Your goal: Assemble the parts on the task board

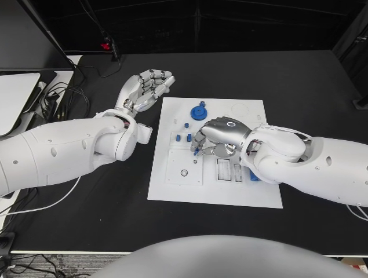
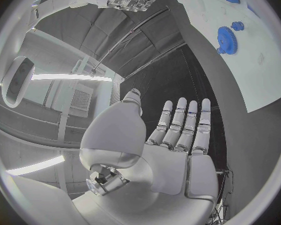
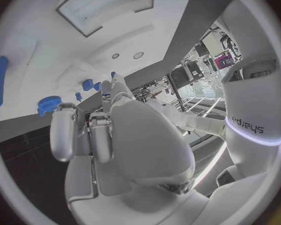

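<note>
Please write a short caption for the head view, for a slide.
Right robot hand works over the white task board; left robot hand rests open beside it.

The right hand (image 1: pixel 217 138) hovers over the task board's (image 1: pixel 175 191) middle; a gear (image 1: pixel 200 112) lies just beyond it, the left hand (image 1: pixel 148 90) off the board's far-left edge.

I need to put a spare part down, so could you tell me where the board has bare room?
The task board is bare along its near edge and its far right corner, beyond the blue gear. Its middle is crowded under the right hand.
</note>
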### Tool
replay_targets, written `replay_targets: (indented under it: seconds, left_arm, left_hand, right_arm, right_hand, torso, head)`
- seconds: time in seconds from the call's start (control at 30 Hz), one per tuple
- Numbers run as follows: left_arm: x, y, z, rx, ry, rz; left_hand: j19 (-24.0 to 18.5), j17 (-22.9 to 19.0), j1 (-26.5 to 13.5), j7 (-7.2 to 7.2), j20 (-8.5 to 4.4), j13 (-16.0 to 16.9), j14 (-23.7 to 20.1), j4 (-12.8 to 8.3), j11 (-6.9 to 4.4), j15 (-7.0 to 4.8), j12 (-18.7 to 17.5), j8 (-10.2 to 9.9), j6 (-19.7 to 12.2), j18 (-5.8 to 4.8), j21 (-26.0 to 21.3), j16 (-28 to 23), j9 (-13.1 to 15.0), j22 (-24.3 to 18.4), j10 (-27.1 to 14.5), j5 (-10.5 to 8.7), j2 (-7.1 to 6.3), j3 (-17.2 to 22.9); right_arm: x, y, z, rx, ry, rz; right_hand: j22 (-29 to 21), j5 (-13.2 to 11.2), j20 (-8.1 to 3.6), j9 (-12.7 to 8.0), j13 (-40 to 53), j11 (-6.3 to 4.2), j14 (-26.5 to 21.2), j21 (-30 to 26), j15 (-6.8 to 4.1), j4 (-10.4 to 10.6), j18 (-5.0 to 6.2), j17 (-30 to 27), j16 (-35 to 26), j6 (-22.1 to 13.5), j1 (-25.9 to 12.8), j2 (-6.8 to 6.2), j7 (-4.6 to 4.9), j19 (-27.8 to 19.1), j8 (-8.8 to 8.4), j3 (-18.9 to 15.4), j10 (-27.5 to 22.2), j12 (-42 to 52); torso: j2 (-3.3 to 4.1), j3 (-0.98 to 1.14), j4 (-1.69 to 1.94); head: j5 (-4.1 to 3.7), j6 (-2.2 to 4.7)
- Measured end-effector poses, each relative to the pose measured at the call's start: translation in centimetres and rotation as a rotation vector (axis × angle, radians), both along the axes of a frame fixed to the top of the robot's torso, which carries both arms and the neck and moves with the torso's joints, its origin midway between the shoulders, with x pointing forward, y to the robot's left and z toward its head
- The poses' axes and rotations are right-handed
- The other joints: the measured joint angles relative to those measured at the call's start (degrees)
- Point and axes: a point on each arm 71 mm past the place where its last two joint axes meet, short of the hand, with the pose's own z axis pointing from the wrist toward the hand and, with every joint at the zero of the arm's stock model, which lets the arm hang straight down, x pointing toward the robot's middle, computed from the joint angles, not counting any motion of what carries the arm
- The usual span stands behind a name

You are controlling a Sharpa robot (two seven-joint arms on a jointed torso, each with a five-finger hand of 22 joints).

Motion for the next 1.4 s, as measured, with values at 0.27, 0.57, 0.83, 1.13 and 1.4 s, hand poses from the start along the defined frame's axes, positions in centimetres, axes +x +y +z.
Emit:
replay_targets:
  seconds: [0.27, 0.57, 0.83, 1.13, 1.4]
  left_arm:
    - [0.0, 0.0, 0.0, 0.000, 0.000, 0.000]
    - [0.0, 0.0, 0.0, 0.000, 0.000, 0.000]
    - [0.0, 0.0, 0.0, 0.000, 0.000, 0.000]
    - [0.0, 0.0, 0.0, 0.000, 0.000, 0.001]
    - [0.0, 0.1, 0.0, 0.001, 0.000, 0.001]
  left_hand:
    - [0.00, -0.02, 0.00, 0.00, 0.00, -0.05, 0.00, 0.00, 0.00, 0.00, 0.00, 0.00, 0.00, 0.00, 0.00, 0.06, 0.00, 0.00, 0.00, 0.01, 0.00, 0.00]
    - [0.00, -0.14, 0.00, 0.00, 0.00, -0.04, 0.00, 0.15, 0.00, 0.00, 0.00, 0.00, 0.00, 0.00, 0.00, 0.44, -0.06, -0.06, 0.00, 0.22, -0.01, -0.15]
    - [0.00, -0.14, 0.01, 0.00, 0.00, -0.04, 0.00, -0.02, 0.00, 0.00, 0.00, 0.00, 0.01, 0.00, 0.00, 0.44, -0.06, -0.06, 0.00, 0.22, -0.01, -0.32]
    - [0.00, -0.14, 0.01, 0.00, 0.00, -0.04, 0.00, -0.02, 0.00, 0.00, 0.00, 0.00, 0.00, 0.00, 0.00, 0.44, -0.06, -0.06, 0.00, 0.22, -0.01, -0.32]
    - [0.00, -0.18, 0.01, 0.00, 0.00, -0.09, 0.00, -0.02, 0.00, 0.00, -0.01, 0.00, 0.00, 0.00, 0.00, 0.44, -0.05, -0.05, 0.00, 0.21, -0.02, -0.32]
  right_arm:
    - [0.0, 0.2, -0.3, -0.022, 0.012, 0.008]
    - [0.0, 0.5, -0.8, -0.044, 0.031, 0.013]
    - [-0.1, 0.5, -1.1, -0.062, 0.043, 0.014]
    - [-0.2, 0.8, -1.3, -0.073, 0.052, 0.020]
    - [-0.1, 0.8, -1.4, -0.083, 0.057, 0.020]
  right_hand:
    - [0.00, 0.00, 0.00, -0.10, 0.00, 0.00, 0.00, 0.00, 0.00, -0.04, 0.00, 0.00, 0.00, -0.16, -0.03, 0.03, 0.26, 0.00, -0.15, 0.24, 0.00, -0.23]
    - [0.00, -0.03, 0.00, -0.09, 0.00, 0.00, 0.00, -0.37, 0.00, 0.03, 0.00, 0.00, 0.00, -0.25, -0.25, 0.24, 0.35, 0.00, -0.46, 0.31, 0.00, -0.48]
    - [0.00, -0.11, 0.00, -0.07, 0.00, 0.00, 0.00, -0.37, 0.00, -0.13, 0.00, 0.00, 0.00, -0.27, -0.25, 0.23, 0.35, 0.00, -0.54, 0.47, 0.00, -0.48]
    - [0.00, -0.15, 0.00, -0.05, 0.00, 0.00, 0.00, -0.37, 0.00, -0.13, 0.00, 0.01, 0.00, -0.32, -0.26, 0.23, 0.31, 0.00, -0.81, 0.46, 0.00, -0.48]
    - [0.00, 0.07, 0.00, -0.07, 0.00, 0.00, 0.00, -0.58, 0.00, -0.02, 0.00, 0.01, 0.00, -0.47, -0.26, 0.22, 0.34, 0.00, -0.65, 0.57, 0.00, -0.48]
  torso:
    - [-0.02, 0.00, -0.01]
    - [-0.02, 0.01, -0.01]
    - [-0.02, -0.02, -0.01]
    - [-0.04, 0.01, -0.01]
    - [-0.05, 0.02, -0.01]
  head:
    - [-0.13, -0.15]
    - [-0.35, -0.18]
    - [-0.55, -0.27]
    - [-0.50, -0.21]
    - [-0.66, -0.20]
